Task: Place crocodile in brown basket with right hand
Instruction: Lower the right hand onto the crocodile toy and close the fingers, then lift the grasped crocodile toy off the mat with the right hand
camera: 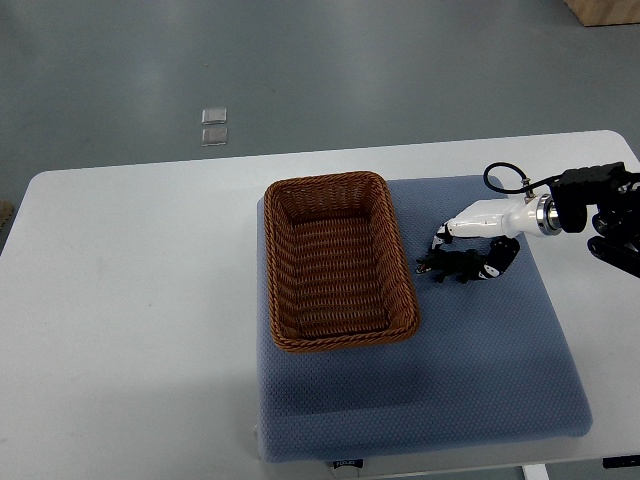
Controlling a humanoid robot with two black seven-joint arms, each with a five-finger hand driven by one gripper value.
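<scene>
Your blue pad (420, 400) carries the brown basket (330, 181). At its 3 o'clock, the crocodile (455, 268) looks light and rigid, so pinch it mid-body. I cannot tell whether your right hand (485, 228) grips it.

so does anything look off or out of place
Nothing stands out: the brown basket sits upright on the blue mat, and the crocodile lies on the mat beside it, at the right hand.
</scene>
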